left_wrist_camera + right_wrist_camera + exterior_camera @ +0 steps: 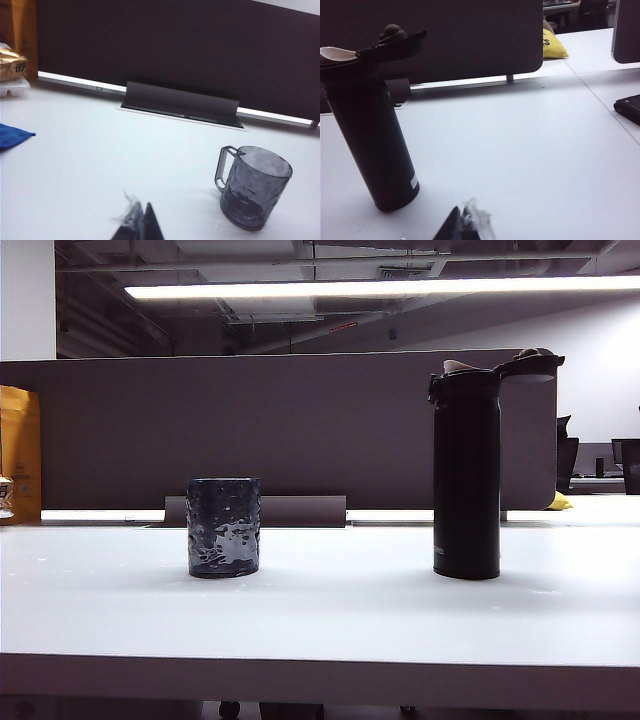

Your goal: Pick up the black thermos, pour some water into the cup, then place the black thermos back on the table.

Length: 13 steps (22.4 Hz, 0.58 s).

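1. White desk [330, 620] in the exterior view carries the cup [224, 527] on the left and the black thermos [466, 475] on the right, well apart, both upright. The thermos's flip lid stands open, its pale spout showing. A dark partition [300, 420] runs along the far edge, with an orange package [20, 452] at far left. Neither claw appears here.
2. Grey translucent cup [252, 187] in the left wrist view stands upright with its handle showing. A blue cloth [12, 136] lies apart from it on the desk [100, 165]. The left claw [138, 225] hovers near the desk, tips pressed together, empty.
3. Black thermos [372, 130] in the right wrist view stands on the desk [530, 150], lid open. The right claw [462, 225] sits beside its base, not touching, tips pressed together, empty. A yellow object [552, 44] lies far behind.
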Each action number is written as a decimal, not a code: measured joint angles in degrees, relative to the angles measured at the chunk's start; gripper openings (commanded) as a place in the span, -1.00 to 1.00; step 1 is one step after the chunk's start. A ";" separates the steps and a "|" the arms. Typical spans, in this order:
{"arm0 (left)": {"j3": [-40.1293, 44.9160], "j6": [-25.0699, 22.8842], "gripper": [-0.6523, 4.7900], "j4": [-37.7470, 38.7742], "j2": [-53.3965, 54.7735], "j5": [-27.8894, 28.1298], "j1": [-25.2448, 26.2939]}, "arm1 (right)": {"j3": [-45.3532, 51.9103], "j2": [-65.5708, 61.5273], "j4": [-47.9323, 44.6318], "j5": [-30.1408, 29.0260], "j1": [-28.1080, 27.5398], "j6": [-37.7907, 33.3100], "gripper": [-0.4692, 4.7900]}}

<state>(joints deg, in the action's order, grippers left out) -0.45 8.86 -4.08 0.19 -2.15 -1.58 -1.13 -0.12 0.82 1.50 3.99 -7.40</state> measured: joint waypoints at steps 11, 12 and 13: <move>-0.02 -0.04 -0.78 1.44 0.00 -0.50 0.00 | -0.02 0.02 0.11 1.14 0.02 0.50 -0.83; -0.02 -0.04 -0.78 1.29 0.00 -0.50 0.00 | -0.02 0.02 0.11 1.14 0.02 0.50 -0.83; -0.07 -0.02 -0.78 1.29 0.00 -0.50 0.00 | -0.02 0.02 0.11 1.14 0.02 0.55 -0.83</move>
<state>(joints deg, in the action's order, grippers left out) -0.51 8.84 -2.79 0.19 -2.66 -1.58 -1.15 -0.10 0.93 2.63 4.01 -6.85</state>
